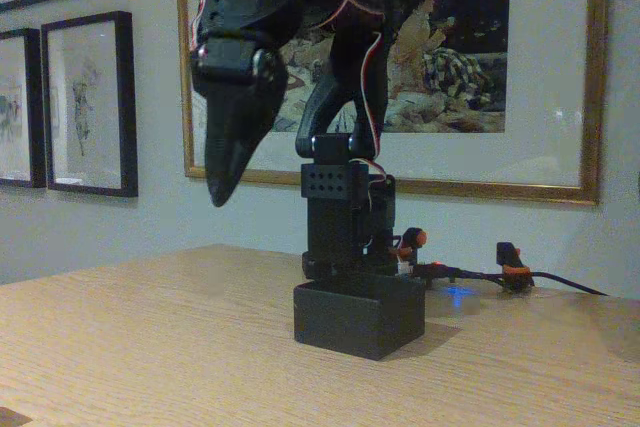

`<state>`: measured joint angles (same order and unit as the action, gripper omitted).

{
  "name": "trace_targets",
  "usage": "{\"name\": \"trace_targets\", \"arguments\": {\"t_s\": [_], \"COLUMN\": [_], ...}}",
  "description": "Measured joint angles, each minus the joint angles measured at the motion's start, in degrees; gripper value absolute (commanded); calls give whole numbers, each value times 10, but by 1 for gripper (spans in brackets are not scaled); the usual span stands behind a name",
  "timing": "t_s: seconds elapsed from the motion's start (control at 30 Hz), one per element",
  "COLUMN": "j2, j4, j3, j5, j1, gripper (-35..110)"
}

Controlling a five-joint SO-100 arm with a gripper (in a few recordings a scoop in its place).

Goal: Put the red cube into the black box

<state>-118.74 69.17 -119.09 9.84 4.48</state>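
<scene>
My black gripper (222,192) hangs in the air at the upper left of the fixed view, pointing down at the table. Its dark fingers taper to a single tip and look shut, with nothing visible between them. The black box (358,319) stands on the wooden table to the right of and well below the gripper, just in front of the arm's base. Only its outer walls and rim show from this low angle; its inside is hidden. The red cube is out of view.
The arm's black base block (345,217) rises right behind the box. Black cables with orange-red clips (512,269) lie on the table at the back right, near a small blue light. Framed pictures hang on the wall behind. Bare wooden table (150,347) spreads under the gripper.
</scene>
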Motion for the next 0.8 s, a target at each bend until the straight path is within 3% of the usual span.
{"name": "trace_targets", "arguments": {"t_s": [0.3,0.57,0.8], "j2": [241,394,503], "j4": [53,85,74], "j3": [243,439,541], "j5": [-44,-41,-8], "j1": [15,-4,-22], "gripper": [-2,20,29]}}
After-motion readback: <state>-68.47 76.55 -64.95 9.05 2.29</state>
